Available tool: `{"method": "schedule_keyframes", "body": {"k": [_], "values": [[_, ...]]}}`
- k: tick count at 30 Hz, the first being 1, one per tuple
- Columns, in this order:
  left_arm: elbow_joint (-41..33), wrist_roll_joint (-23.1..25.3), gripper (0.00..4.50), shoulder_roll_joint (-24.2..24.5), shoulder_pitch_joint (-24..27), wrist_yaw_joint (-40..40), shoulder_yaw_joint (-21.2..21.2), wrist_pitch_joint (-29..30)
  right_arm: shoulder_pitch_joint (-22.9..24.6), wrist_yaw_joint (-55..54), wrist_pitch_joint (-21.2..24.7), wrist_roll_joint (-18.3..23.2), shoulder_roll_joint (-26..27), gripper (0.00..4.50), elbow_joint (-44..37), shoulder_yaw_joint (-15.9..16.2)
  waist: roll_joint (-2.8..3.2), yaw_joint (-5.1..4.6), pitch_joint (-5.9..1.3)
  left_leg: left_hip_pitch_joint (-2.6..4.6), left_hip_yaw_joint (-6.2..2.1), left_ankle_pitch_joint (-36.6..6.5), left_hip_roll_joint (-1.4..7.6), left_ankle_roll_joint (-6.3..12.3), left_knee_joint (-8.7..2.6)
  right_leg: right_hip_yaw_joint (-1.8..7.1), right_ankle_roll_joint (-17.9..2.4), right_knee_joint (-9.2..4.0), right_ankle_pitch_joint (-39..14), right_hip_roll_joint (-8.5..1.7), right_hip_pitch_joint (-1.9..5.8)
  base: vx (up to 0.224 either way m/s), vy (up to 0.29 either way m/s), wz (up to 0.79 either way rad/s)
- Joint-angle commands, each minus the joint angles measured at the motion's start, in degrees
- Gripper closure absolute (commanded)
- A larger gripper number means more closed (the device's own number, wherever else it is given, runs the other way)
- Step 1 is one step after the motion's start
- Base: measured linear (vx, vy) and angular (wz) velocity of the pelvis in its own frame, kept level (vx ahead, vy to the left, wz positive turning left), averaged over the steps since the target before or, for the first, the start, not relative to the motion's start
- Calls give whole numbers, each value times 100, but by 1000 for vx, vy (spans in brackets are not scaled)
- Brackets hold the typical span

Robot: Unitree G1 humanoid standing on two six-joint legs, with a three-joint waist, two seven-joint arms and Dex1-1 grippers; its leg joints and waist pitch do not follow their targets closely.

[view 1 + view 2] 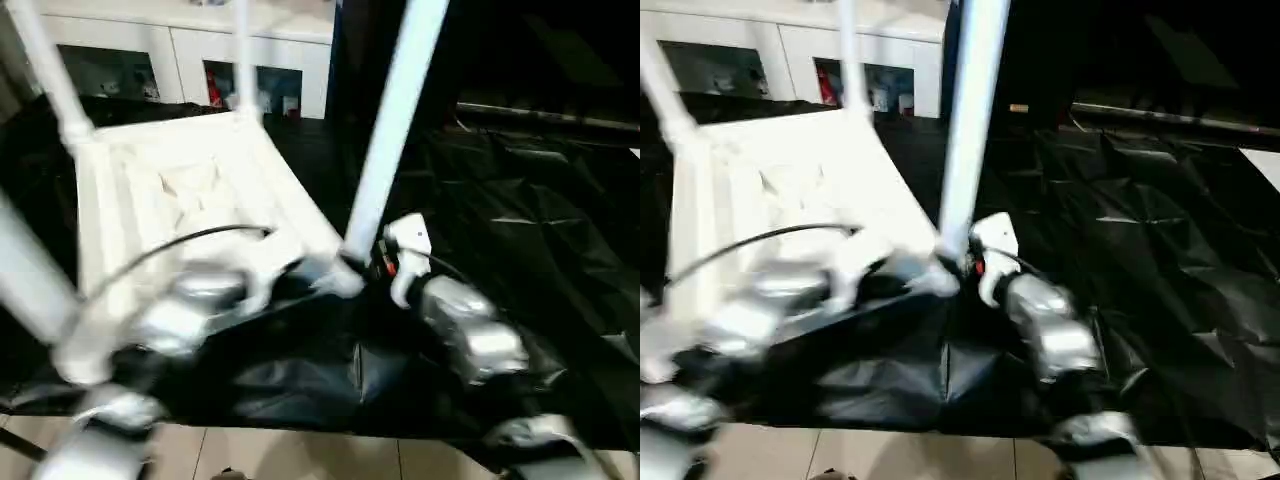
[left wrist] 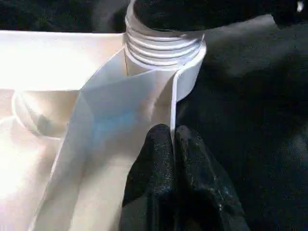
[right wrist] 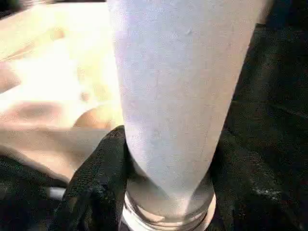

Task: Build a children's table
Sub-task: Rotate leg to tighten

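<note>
Black fingers (image 2: 171,159) of the left end effector (image 2: 173,139) press together on a thin rim of the upside-down tabletop (image 1: 180,190), which lies on black sheeting (image 1: 520,200) beside the corner socket (image 2: 166,45). Right end effector (image 3: 163,192) wraps its fingers around the base of a leg (image 1: 390,130) standing in that socket. Threads show, so the leg looks only partly seated; twisting crookedly could cross-thread it, and the narrow pinch could slip, letting the top spin.

We find the white table top (image 1: 190,190) lying upside down (ribbed underside up) with tapered white legs (image 1: 390,130) standing in its corner sockets.
</note>
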Motion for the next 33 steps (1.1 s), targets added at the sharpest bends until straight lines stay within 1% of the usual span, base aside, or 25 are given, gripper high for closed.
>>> {"method": "schedule_keyframes", "body": {"k": [1,2,4,5,6,8,10,11,13,14,15,16,17,18,19,20,21,23,24,25,26,28,29,30,33], "values": [[324,90,450,-404,-137,606,-63,39,33,-414,303,-39,269,245,557,63,38,-79,-180,230,-203,-2847,169,-304,-395,232,-303,-749,-3624,-429,-43,0,0,0],[350,121,450,-429,-155,596,-102,-7,4,-363,272,-56,300,245,560,100,44,-82,-186,202,-236,-2882,171,-289,-427,208,-228,-751,-3617,-428,3,0,0,0],[369,124,450,-456,-167,518,-129,-36,-16,-260,175,-79,339,245,536,138,56,-79,-216,161,-246,-2746,192,-252,-480,214,-243,-737,-3240,-433,60,0,0,0],[370,115,450,-467,-168,470,-127,-26,-21,-200,138,-88,355,245,508,151,50,-77,-227,133,-238,-2606,201,-234,-501,235,-318,-705,-2910,-425,76,0,0,0],[312,112,450,-400,-126,342,-153,-57,-19,-43,83,-88,327,210,452,193,43,-73,-232,116,-226,-2493,202,-209,-508,251,-397,-677,-2677,-423,88,0,0,0],[253,100,450,-332,-84,232,-167,-25,-19,92,14,-79,281,176,403,212,38,-66,-234,95,-216,-2392,204,-167,-512,270,-485,-648,-2481,-427,99,0,0,0],[232,117,450,-239,-43,125,-182,-25,-44,309,-59,-9,221,176,364,204,37,-67,-237,80,-201,-2306,204,-117,-508,282,-562,-632,-2335,-428,110,0,0,0],[161,101,450,-63,30,-123,-218,-13,-80,716,-47,56,-7,150,209,251,35,-58,-239,84,-193,-2249,207,-89,-503,285,-601,-629,-2292,-433,115,0,0,0],[112,88,450,32,70,-258,-231,-7,-87,976,24,128,-137,140,85,264,30,-49,-232,81,-183,-2190,206,-28,-498,290,-631,-630,-2276,-430,128,0,0,0],[38,69,450,164,121,-444,-251,19,-82,1391,130,197,-370,135,-118,325,18,-46,-242,76,-168,-2073,215,-2,-489,301,-671,-616,-2168,-433,127,0,0,0],[-34,47,450,285,163,-612,-262,11,-51,1840,239,223,-636,129,-341,448,11,-22,-247,61,-174,-1946,222,49,-488,292,-684,-594,-2060,-418,170,0,0,0],[-64,35,450,344,180,-697,-265,-4,-30,2087,290,228,-780,118,-455,520,17,-19,-271,48,-150,-1727,218,111,-466,301,-753,-560,-1726,-408,181,0,0,0],[-134,3,450,451,213,-883,-282,-40,17,2418,277,210,-1002,118,-609,611,22,-7,-286,45,-145,-1584,221,130,-454,301,-815,-529,-1507,-411,185,0,0,0],[-191,-29,450,543,239,-1040,-290,-77,61,2695,277,213,-1190,118,-728,677,25,2,-303,27,-129,-1317,211,183,-432,296,-914,-484,-1112,-402,209,0,0,0],[-265,-78,450,667,269,-1266,-306,-114,123,3052,253,215,-1432,118,-875,765,19,6,-311,21,-126,-1197,205,221,-421,290,-958,-469,-935,-397,220,0,0,0],[-349,-136,450,793,310,-1529,-334,-232,185,3345,243,209,-1627,118,-998,837,11,20,-332,13,-116,-945,210,288,-389,288,-1076,-406,-505,-394,240,0,0,0],[-446,-211,450,906,352,-1766,-350,-254,242,3595,258,210,-1785,118,-1098,903,4,26,-354,-9,-102,-685,195,412,-346,289,-1188,-345,-34,-377,257,0,0,0],[-663,-338,450,1146,435,-2211,-402,-302,321,4015,206,196,-2027,118,-1193,1019,3,9,-349,-44,-93,-468,188,585,-320,273,-1344,-285,437,-356,260,0,0,0],[-874,-481,450,1310,515,-2578,-440,-282,335,4088,199,165,-2080,118,-1182,1057,3,5,-337,-20,-77,-564,186,635,-315,272,-1407,-308,354,-363,237,0,0,0],[-907,-499,450,1335,526,-2628,-447,-274,337,4090,191,157,-2084,118,-1179,1064,10,11,-341,-24,-88,-595,192,620,-317,268,-1434,-303,273,-384,253,0,0,0],[-1120,-591,450,1504,604,-2919,-506,-247,338,4063,138,94,-2083,118,-1147,1111,20,11,-328,-12,-80,-685,211,580,-331,265,-1447,-322,52,-382,235,0,0,0],[-1212,-604,450,1581,634,-3009,-521,-236,319,4015,112,47,-2066,118,-1106,1151,28,10,-307,8,-81,-879,226,445,-355,266,-1416,-355,-370,-379,216,0,0,0],[-1223,-597,450,1587,635,-2998,-505,-231,303,3975,63,10,-2048,118,-1067,1173,47,15,-299,36,-76,-1047,238,352,-361,274,-1389,-378,-594,-377,192,0,0,0],[-1226,-583,450,1592,631,-2978,-485,-236,287,3945,26,-17,-2021,118,-1036,1202,58,15,-283,39,-88,-1193,245,248,-384,278,-1341,-396,-812,-387,184,0,0,0],[-1227,-574,450,1604,630,-2970,-477,-258,276,3937,39,0,-1975,118,-1024,1210,42,9,-284,41,-104,-1367,239,100,-403,285,-1220,-420,-1077,-395,188,0,0,0]]}}
